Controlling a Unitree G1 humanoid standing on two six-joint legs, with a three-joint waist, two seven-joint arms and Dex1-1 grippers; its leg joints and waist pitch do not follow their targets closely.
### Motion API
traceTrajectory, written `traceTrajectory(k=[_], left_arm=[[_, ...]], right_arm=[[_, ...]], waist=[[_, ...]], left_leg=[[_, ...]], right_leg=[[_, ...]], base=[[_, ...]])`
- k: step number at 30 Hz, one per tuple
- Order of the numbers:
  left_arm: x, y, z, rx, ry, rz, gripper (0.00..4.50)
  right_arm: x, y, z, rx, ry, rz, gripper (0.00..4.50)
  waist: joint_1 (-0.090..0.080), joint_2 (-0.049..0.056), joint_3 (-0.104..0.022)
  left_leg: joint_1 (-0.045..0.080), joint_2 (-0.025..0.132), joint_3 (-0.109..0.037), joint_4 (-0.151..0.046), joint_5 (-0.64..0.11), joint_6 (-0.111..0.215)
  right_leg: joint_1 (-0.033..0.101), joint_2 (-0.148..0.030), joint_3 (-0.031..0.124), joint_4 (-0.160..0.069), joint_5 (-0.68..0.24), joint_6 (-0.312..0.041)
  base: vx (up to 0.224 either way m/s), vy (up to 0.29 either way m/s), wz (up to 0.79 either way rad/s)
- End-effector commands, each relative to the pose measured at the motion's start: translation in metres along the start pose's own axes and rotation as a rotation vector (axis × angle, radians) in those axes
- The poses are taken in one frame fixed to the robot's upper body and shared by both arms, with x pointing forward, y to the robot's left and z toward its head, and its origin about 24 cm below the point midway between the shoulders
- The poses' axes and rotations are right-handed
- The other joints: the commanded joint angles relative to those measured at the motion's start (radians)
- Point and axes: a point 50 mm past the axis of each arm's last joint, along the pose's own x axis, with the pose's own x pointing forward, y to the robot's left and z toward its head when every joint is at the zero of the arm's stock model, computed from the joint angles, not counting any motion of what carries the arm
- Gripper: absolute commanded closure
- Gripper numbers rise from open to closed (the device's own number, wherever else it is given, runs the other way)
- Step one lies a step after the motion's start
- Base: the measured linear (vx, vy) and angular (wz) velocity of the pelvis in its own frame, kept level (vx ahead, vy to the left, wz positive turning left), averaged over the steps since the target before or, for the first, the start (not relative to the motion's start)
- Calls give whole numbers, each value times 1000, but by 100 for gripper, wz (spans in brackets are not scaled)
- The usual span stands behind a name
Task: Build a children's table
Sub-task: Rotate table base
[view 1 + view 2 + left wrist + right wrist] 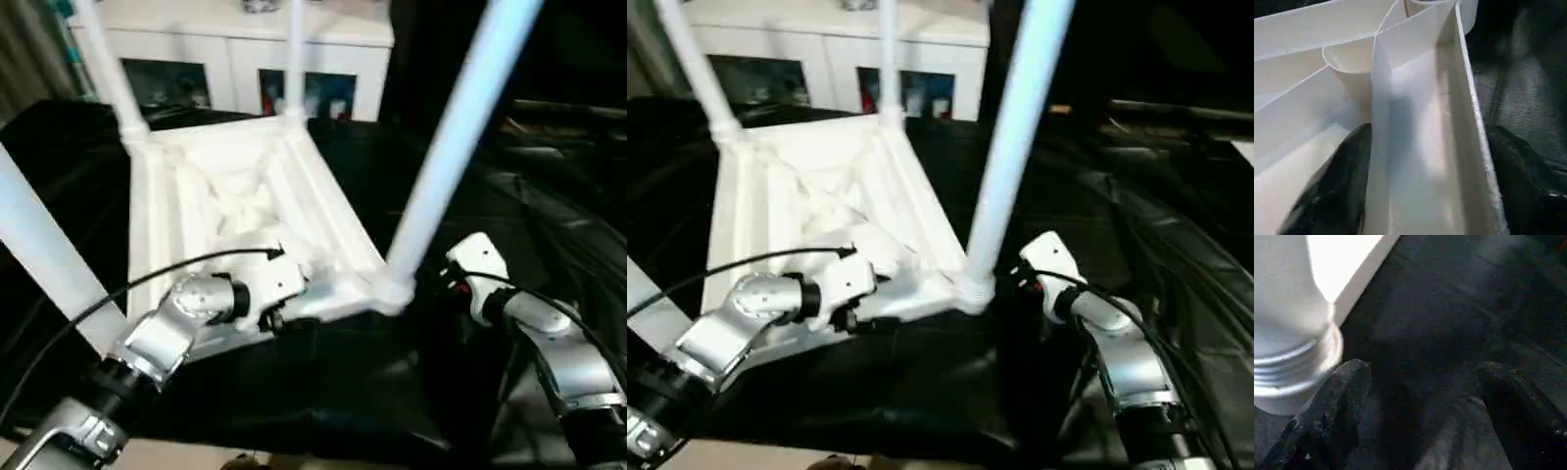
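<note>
The white table top (245, 196) lies upside down on black cloth, its X-ribbed underside up. Legs rise from its corner sockets: a near right leg (451, 147), a near left leg (39, 255), and two far legs (108, 69) (294, 59). My left gripper (284, 299) is at the near rim. In the left wrist view its black fingers (1337, 191) sit either side of the rim wall (1420, 147), shut on it. My right gripper (1422, 369) stands open just right of the near right leg's ringed base (1293, 367), with nothing between its fingers.
A white cabinet (235, 49) with glass-fronted compartments stands behind the table top. Wrinkled black cloth (343, 392) covers the work surface and runs off to the right. A black cable (147, 279) arcs over my left forearm.
</note>
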Motion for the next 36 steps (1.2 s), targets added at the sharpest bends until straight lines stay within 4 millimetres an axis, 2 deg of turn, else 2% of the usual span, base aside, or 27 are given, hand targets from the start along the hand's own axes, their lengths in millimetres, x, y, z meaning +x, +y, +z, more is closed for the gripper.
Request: traceTrajectory(k=[1, 2, 5, 10, 13, 18, 20, 23, 24, 27, 30, 31, 32, 35, 36], left_arm=[[-12, 10, 13, 14, -75, 55, 69], [-17, 6, 19, 4, -134, 57, 42], [-21, 3, 23, -14, -189, 68, 35], [-24, -1, 23, -51, -187, 99, 35], [-19, -8, 26, -121, -191, 117, 35], [-4, -18, 24, -202, -185, 93, 35], [1, -22, 22, -226, -157, 94, 35], [1, -27, 18, -201, -115, 78, 35], [0, -30, 14, -212, -82, 79, 35], [-2, -35, 12, -222, -71, 69, 35], [-4, -37, 8, -230, -49, 69, 35], [-4, -36, 7, -222, -45, 76, 35], [-6, -34, 8, -217, -52, 95, 35], [-9, -30, 9, -206, -64, 108, 35], [-11, -29, 9, -207, -70, 108, 64]], right_arm=[[-2, 1, 2, 32, -17, -14, 67], [-3, 2, 2, 58, -29, -24, 67], [-3, 5, 3, 91, -44, -33, 67], [-4, 11, 2, 105, -46, -32, 67], [-5, 13, 1, 110, -43, -33, 67], [3, 20, 9, 110, -66, 9, 67], [7, 30, 14, 100, -82, 65, 67], [8, 39, 18, 114, -107, 125, 67], [8, 44, 19, 109, -112, 153, 67], [8, 51, 19, 114, -125, 195, 67], [7, 57, 20, 118, -135, 228, 67], [7, 57, 19, 115, -129, 222, 67], [7, 53, 17, 105, -114, 193, 67], [6, 47, 15, 106, -103, 166, 67], [6, 45, 14, 104, -100, 158, 67]], waist=[[1, 5, -67], [0, 8, -69], [-1, 9, -64], [-1, 14, -62], [0, 13, -60], [-2, 8, -62], [-3, 6, -63], [-8, 4, -63], [-10, 0, -63], [-17, 4, -62], [-18, 3, -59], [-17, 4, -58], [-18, -2, -57], [-15, 0, -57], [-14, -1, -58]], left_leg=[[7, 70, -35, -73, -124, 13], [8, 70, -34, -71, -119, 19], [11, 70, -30, -72, -133, 31], [16, 71, -31, -77, -173, 7], [15, 72, -31, -78, -174, 0], [11, 68, -30, -75, -149, 10], [8, 67, -31, -74, -132, 16], [5, 66, -33, -73, -123, 32], [3, 66, -32, -74, -122, 35], [6, 68, -33, -74, -123, 42], [9, 70, -32, -77, -150, 38], [9, 70, -32, -77, -153, 36], [9, 69, -31, -78, -158, 32], [9, 68, -31, -78, -156, 27], [9, 69, -32, -78, -148, 28]], right_leg=[[48, -96, 52, -75, 25, -236], [47, -95, 53, -73, 42, -248], [40, -90, 52, -77, 16, -257], [36, -87, 54, -84, -64, -231], [36, -89, 55, -85, -71, -225], [38, -88, 56, -86, -59, -217], [40, -88, 56, -83, -37, -218], [43, -88, 56, -83, -30, -212], [44, -88, 55, -84, -32, -210], [40, -88, 55, -85, -39, -216], [36, -88, 56, -89, -84, -219], [36, -88, 56, -90, -93, -218], [35, -87, 56, -93, -114, -211], [34, -88, 57, -93, -125, -204], [34, -88, 57, -92, -115, -201]], base=[[0, 0, 0], [0, 0, 0], [0, 0, 0], [0, 0, 0], [0, 0, 0], [0, 0, 0], [0, 0, 0], [0, 0, 0], [0, 0, 0], [0, 0, 0], [0, 0, 0], [0, 0, 0], [0, 0, 0], [0, 0, 0], [0, 0, 0]])
